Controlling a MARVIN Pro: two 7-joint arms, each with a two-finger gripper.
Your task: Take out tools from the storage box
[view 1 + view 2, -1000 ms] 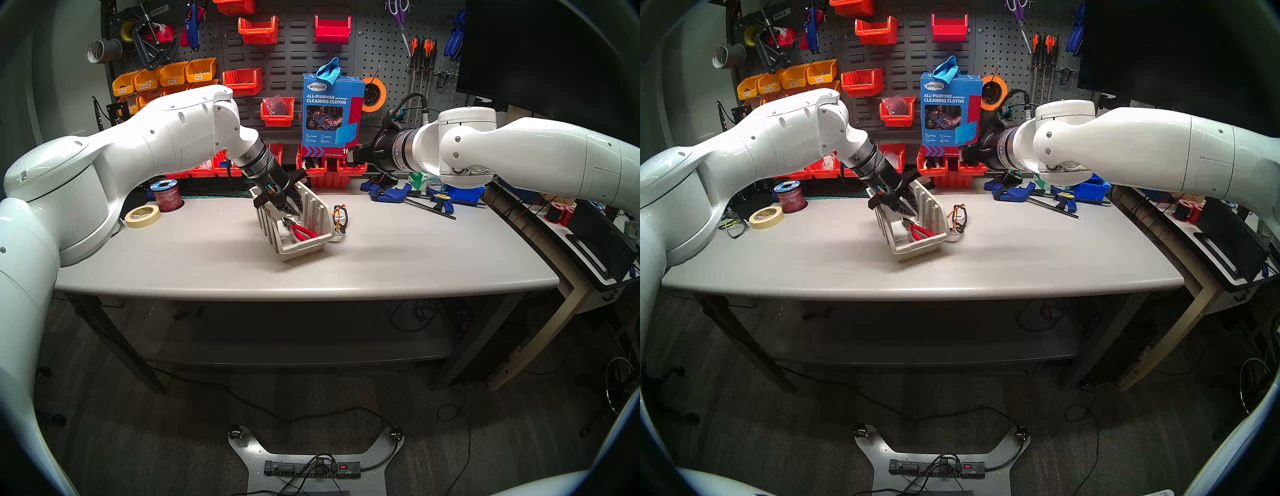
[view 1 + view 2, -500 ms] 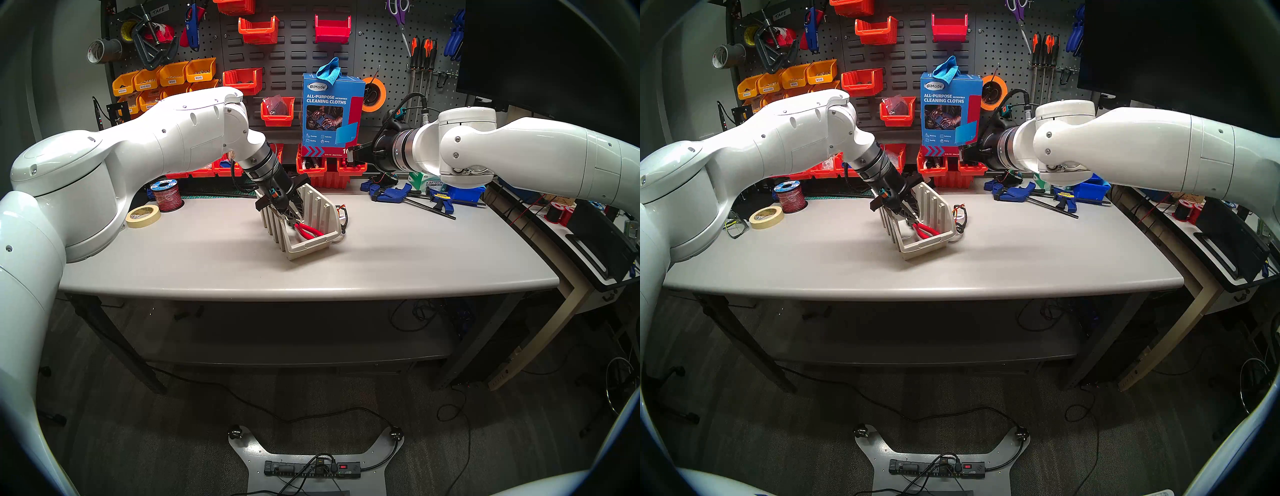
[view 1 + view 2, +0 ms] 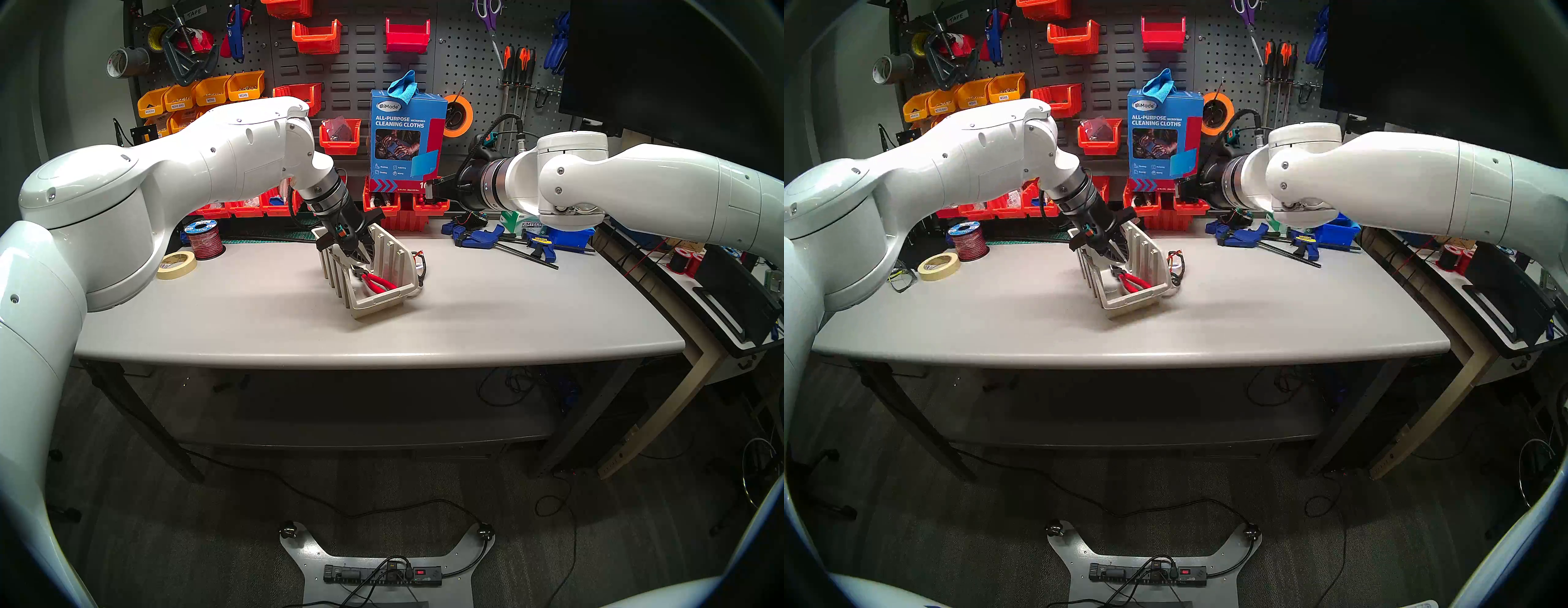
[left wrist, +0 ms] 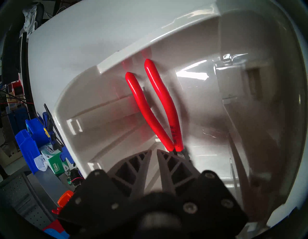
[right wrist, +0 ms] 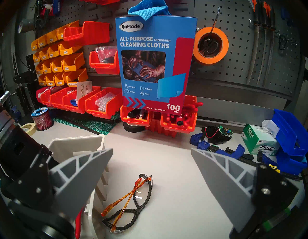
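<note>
The beige-grey storage box (image 3: 377,303) (image 3: 1132,305) stands mid-table, turned at an angle. Red-handled pliers (image 3: 377,282) (image 3: 1132,281) (image 4: 156,108) lie on its floor, handles toward the low front lip. My left gripper (image 3: 359,259) (image 4: 154,150) reaches down into the box, fingers nearly together with nothing between them. Its tips stand just behind the pliers' dark head, which sits beside one fingertip. The folded safety glasses (image 5: 133,200) (image 3: 418,265) lie on the table against the box's right wall (image 5: 76,143). My right gripper (image 5: 151,150) (image 3: 432,191) hangs open above the back of the table.
A masking tape roll (image 3: 176,264) and a wire spool (image 3: 204,238) sit at the back left. Blue bar clamps (image 3: 500,240), a tissue box (image 3: 519,220) and a blue bin are at the back right. Red bins (image 3: 382,208) and a cleaning-cloth box (image 3: 405,140) line the pegboard.
My left gripper dipped deeper into the box toward the pliers, the box slid right against the glasses, then the gripper rose a little. The right arm stayed still.
</note>
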